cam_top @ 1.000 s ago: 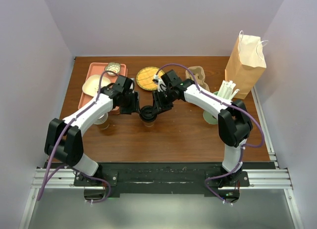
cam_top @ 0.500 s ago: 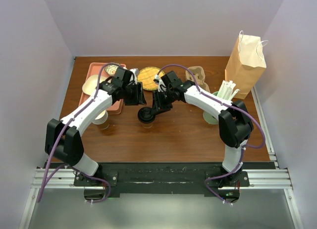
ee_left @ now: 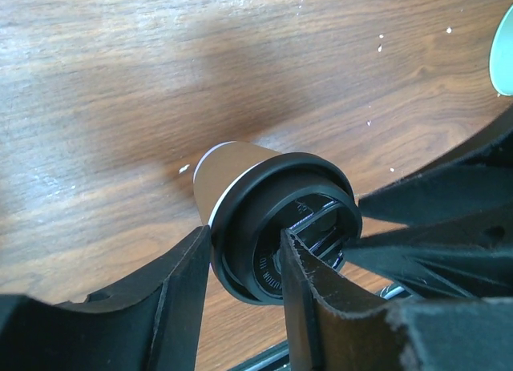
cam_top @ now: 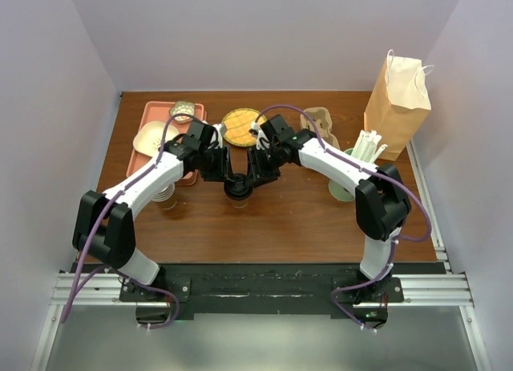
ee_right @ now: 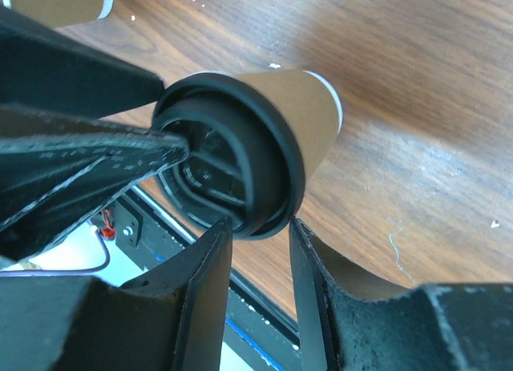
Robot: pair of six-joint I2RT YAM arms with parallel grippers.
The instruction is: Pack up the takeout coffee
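Care over the lid is what this step asks of me, I judge. Both grippers are at the takeout coffee (cam_top: 238, 188), which appears to stand on the table (cam_top: 304, 219), well apart from the paper bag (cam_top: 397, 94), to its left and nearer me in the top view. Before I carry it to the bag, I want 1 firm hold that bears on the cup wall. A hold on the black lid (ee_left: 248, 191) alone could pop it off. I'd keep the cup level and let 1 arm back away first.

The right gripper (ee_right: 260, 225), on the bag side, has its 2 fingers (ee_right: 200, 299) narrowly parted astride the lid's rim and looks to be pinching it. The left gripper (ee_left: 244, 239), on the side away from the bag, straddles the rim likewise, with 1 finger over the lid's top. Whether it truly clamps I cannot tell.
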